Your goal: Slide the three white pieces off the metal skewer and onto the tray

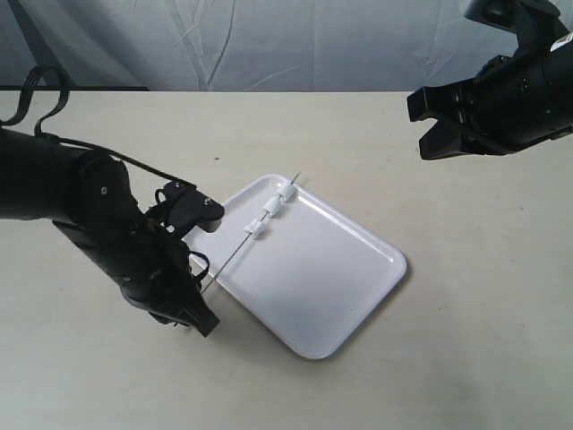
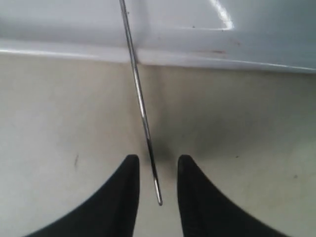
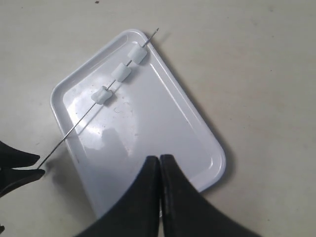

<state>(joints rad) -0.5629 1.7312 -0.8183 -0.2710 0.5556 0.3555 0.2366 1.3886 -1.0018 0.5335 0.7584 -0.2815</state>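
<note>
Tabletop [image 1: 466,358] beige, bearing white tray [image 1: 327,282]; wrinkled cloth [image 1: 269,45] behind.

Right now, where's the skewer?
Exterior view, left of centre: the metal skewer crosses the tray's left rim, its bare end inside the open left gripper.

On my left wrist feed the tray [image 2: 207,34] is a soft blur running off the frame. The metal skewer [image 2: 140,106] is cut at that same edge, short of the three white pieces [image 3: 121,73]. On the right wrist feed the right gripper [image 3: 159,159] covers the tray's near corner, and the left gripper [image 3: 38,165] is just two dark tips at the border — the rest is cropped. In the exterior view both arms run out of frame and the skewer's lower end vanishes behind the left gripper. The pieces are too small for me to say whether they rest on the tray — perhaps they hang just above it.
</note>
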